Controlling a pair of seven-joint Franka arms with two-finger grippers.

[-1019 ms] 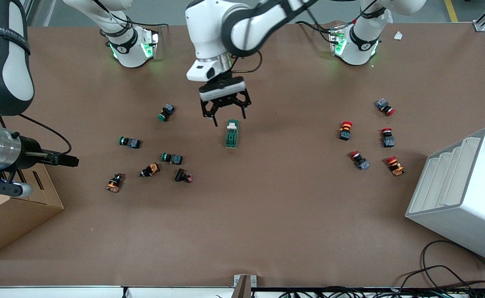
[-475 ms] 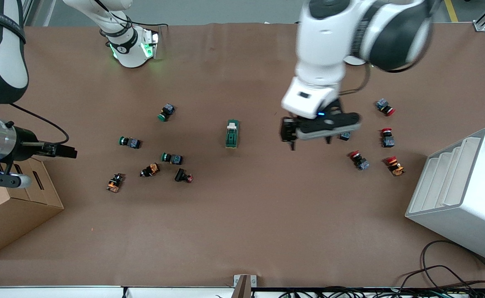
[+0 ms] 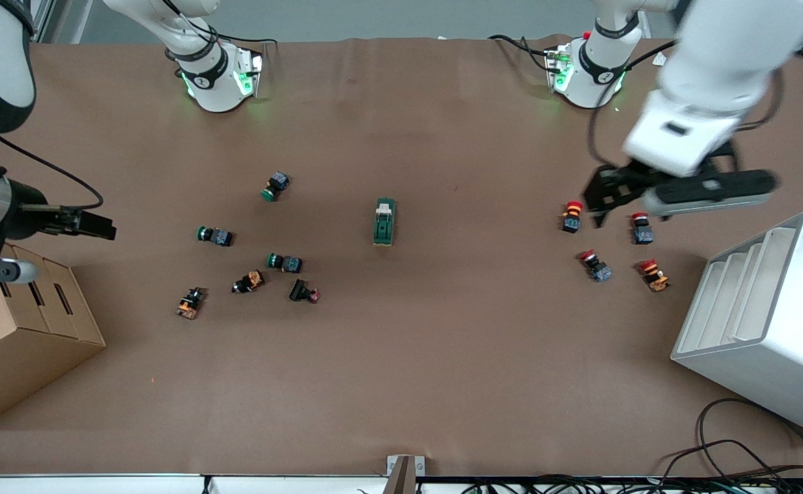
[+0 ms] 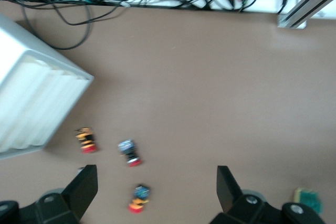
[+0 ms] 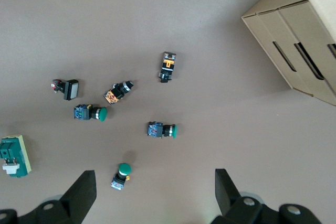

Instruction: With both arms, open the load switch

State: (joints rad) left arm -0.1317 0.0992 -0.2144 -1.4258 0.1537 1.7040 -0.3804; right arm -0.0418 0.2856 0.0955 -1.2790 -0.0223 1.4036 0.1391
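The load switch (image 3: 385, 221), a dark-green block with a white lever piece at the end toward the arms' bases, lies alone at mid-table; it also shows in the left wrist view (image 4: 307, 199) and the right wrist view (image 5: 16, 156). My left gripper (image 3: 596, 204) hangs open over the red push buttons (image 3: 572, 216) toward the left arm's end, holding nothing. My right gripper (image 5: 153, 182) is open and empty, high above the green push buttons (image 5: 122, 176) near the cardboard box. Neither gripper touches the switch.
Green, orange and black buttons (image 3: 284, 262) lie scattered toward the right arm's end. Several red buttons (image 3: 594, 265) lie toward the left arm's end. A white stepped box (image 3: 764, 315) and a cardboard box (image 3: 24, 336) stand at the table's two ends.
The left arm swung away from just above the load switch toward its own end of the table, over the red buttons. The right arm drew back slightly. The switch has not moved.
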